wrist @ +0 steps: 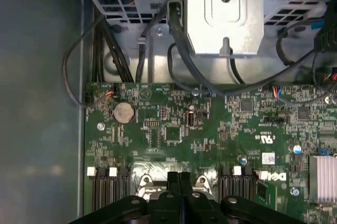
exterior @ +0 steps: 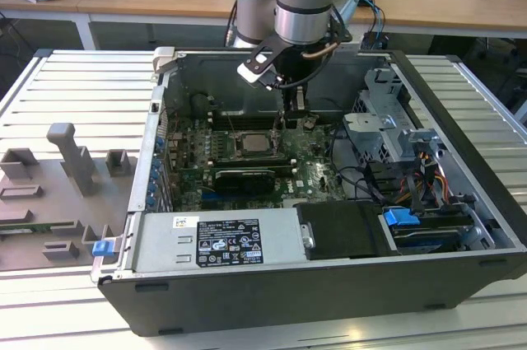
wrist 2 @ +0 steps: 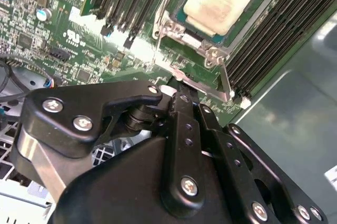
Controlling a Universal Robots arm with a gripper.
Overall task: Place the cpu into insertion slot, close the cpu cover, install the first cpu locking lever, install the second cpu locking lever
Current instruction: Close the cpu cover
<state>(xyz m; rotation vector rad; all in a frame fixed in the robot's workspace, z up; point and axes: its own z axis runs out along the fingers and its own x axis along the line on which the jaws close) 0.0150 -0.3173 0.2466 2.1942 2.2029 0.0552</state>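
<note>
The cpu (exterior: 249,144) (wrist 2: 218,0), a pale silvery square, lies in its socket on the green motherboard (wrist: 174,129) inside the open case. The cpu cover (wrist 2: 209,55), a thin silvery frame, lies down around it. My gripper (exterior: 285,123) (wrist 2: 181,96) (wrist: 179,176) hangs just beside the socket, on the exterior view's right of it. Its black fingers are shut together with nothing visible between them. In the second wrist view the tips sit right at a silvery locking lever (wrist 2: 202,86) along the socket's near edge. A second thin lever rod (wrist 2: 227,79) rises beside it.
Dark memory slots (wrist 2: 263,39) flank the socket. A long dark expansion card (exterior: 243,177) lies in front of it, then the power supply (exterior: 214,243). The drive cage (exterior: 387,128) and black cables (wrist: 179,50) crowd one side. A grey fixture board (exterior: 66,185) sits outside the case.
</note>
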